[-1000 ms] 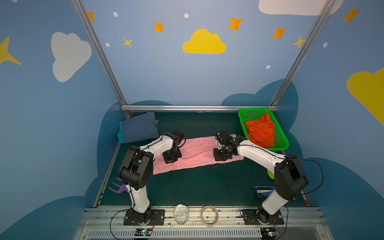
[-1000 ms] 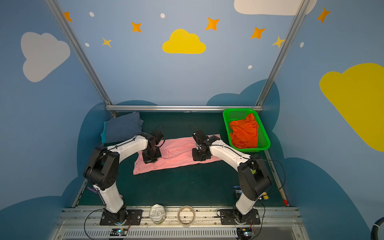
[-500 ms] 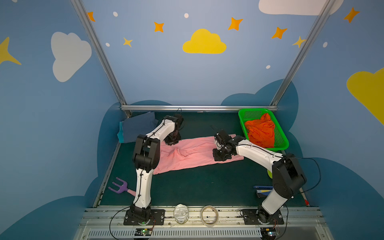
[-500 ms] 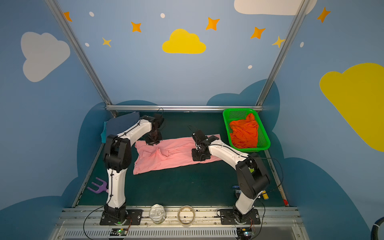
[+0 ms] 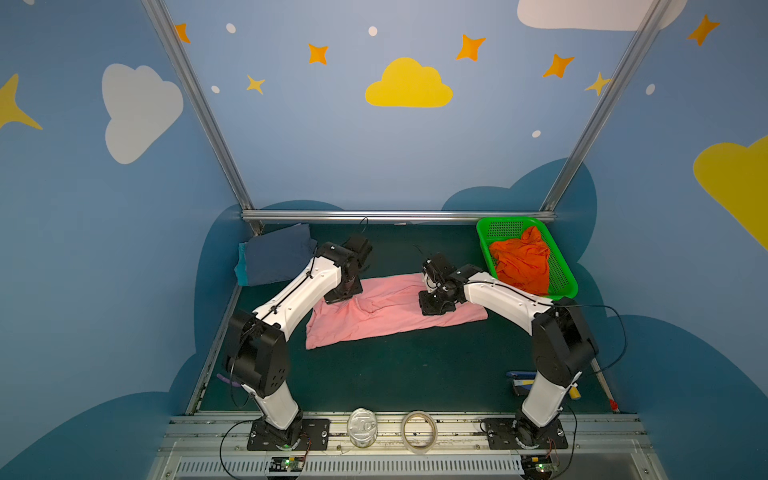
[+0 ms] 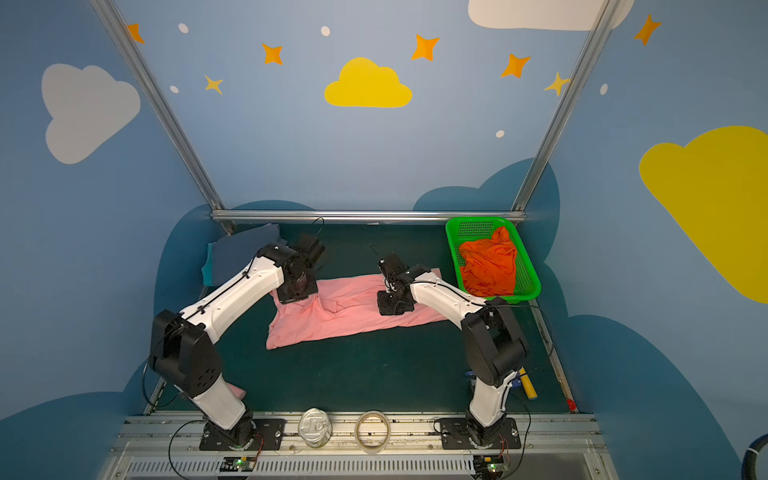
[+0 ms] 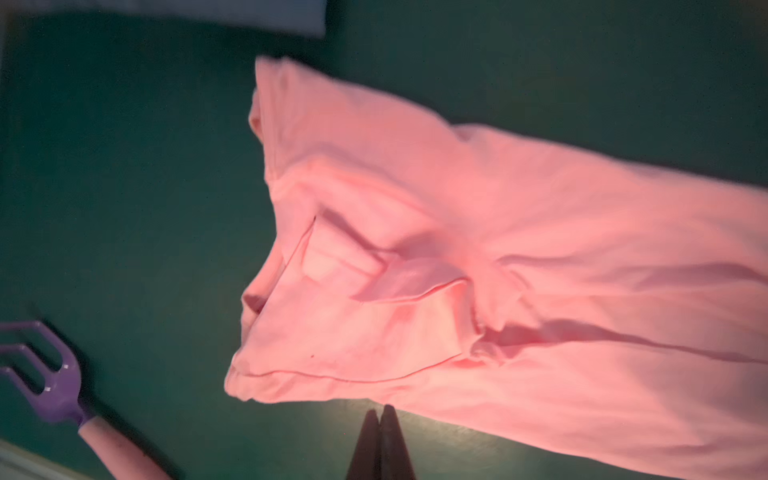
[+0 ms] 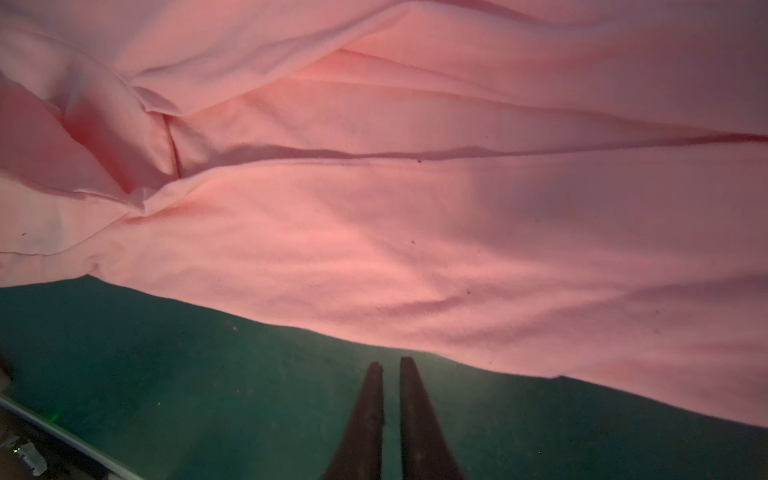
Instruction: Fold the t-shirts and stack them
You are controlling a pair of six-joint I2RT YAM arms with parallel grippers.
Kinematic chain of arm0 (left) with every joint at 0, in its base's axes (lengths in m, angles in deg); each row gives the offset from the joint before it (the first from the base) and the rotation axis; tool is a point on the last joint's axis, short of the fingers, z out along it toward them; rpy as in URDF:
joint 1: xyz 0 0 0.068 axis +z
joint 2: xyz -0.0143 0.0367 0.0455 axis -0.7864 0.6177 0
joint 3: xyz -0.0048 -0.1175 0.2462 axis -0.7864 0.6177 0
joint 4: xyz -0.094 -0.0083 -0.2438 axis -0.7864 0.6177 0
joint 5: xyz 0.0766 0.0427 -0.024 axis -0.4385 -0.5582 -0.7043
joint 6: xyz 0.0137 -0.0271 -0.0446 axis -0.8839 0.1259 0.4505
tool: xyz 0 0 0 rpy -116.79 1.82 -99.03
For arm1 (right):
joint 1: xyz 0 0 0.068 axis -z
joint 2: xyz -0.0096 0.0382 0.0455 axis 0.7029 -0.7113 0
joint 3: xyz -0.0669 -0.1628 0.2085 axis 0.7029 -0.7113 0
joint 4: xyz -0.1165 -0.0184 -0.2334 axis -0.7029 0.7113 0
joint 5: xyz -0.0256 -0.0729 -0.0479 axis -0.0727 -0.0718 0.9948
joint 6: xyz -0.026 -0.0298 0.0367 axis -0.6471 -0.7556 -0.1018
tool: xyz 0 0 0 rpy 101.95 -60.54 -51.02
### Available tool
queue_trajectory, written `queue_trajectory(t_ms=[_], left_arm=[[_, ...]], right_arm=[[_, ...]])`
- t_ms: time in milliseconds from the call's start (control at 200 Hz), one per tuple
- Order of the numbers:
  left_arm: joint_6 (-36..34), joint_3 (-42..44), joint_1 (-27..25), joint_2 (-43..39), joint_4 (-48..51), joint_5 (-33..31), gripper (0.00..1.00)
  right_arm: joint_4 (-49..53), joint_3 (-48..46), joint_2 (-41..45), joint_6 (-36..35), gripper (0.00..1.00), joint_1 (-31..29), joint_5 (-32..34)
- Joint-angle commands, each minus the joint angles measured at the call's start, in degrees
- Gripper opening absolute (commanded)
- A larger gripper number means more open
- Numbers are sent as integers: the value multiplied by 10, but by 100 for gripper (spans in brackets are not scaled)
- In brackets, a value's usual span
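Pink tee (image 5: 395,309): half-folded strip beside basket (image 5: 484,237).
Your left gripper (image 7: 380,415) has re-shut empty; right gripper (image 8: 390,365) narrow, empty. End away from basket now rumpled: smooth first.

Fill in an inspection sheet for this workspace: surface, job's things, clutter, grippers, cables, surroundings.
Surface: dark green mat, flat, no spills seen.
Job's things: pink t-shirt spread mid-mat, wrinkled; orange t-shirt bunched in green basket; slate blue t-shirt folded on teal t-shirt, back left.
Clutter: purple rake; lidded jar and tape ring on front rail.
Grippers: left gripper jaws shut at the pink t-shirt's edge; right gripper jaws almost shut, just short of that edge, holding nothing.
Cables: black cable loops out from right arm; nothing snagged seen.
Surroundings: blue walls painted with clouds and stars; aluminium frame.
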Motion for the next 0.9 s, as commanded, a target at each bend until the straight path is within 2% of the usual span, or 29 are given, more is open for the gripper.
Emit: queue_trajectory(t_ms=[0,95,260,366,486,616,686,766,826,891], left_arm=[[30,67,5,32,-37,29,5],[31,71,5,68,-61,38,8],[18,-4,26,160,-34,-16,9],[16,-82,59,214,9,-78,10],[29,-197,90,264,70,-178,10],[42,-300,89,271,143,-253,12],[38,-299,73,246,146,-271,14],[39,-260,46,211,140,-275,15],[45,-210,19,184,127,-262,15],[45,-144,-12,147,88,-219,14]], right_arm=[[8,30,-22,-9,12,0,-14],[10,44,-42,-10,11,0,-17],[9,52,-59,-9,11,0,-22],[7,54,-65,-11,11,3,-18],[8,58,-71,-12,10,4,-21],[9,52,-69,-14,9,5,-16],[7,44,-64,-14,9,7,-12],[3,37,-61,-14,9,10,-11],[5,36,-60,-15,9,12,-7],[5,36,-60,-16,9,15,-5]])
